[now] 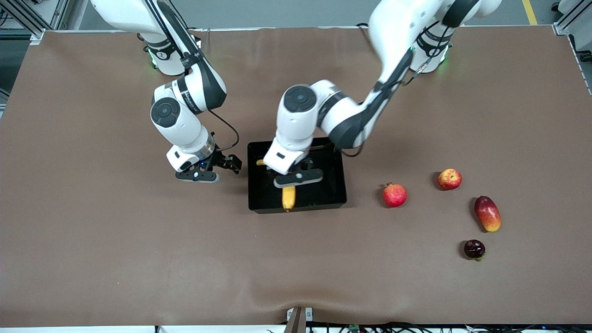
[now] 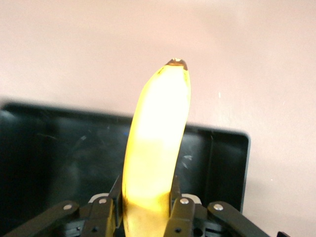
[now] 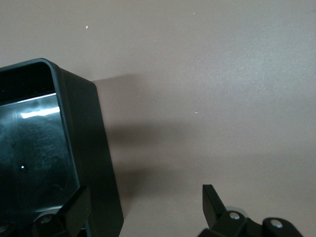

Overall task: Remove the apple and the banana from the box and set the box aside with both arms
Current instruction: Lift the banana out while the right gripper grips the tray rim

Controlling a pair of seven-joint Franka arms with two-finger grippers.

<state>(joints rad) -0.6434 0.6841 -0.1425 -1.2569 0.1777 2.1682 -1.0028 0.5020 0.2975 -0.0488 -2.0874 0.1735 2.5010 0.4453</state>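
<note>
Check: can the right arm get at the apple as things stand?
Probably not easily. The apple lies toward the left arm's end of the table, and the box plus the left gripper, shut on the banana, sit between it and the open right gripper.

Brown table (image 1: 92,259), smooth at its near edge, grey floor (image 1: 277,11) above

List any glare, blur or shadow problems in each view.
Left wrist view: the banana held in the left gripper is blown out to near white. Right wrist view: a streak of glare on the black tray floor. Front view: evenly lit, with soft shadows under both arms.
</note>
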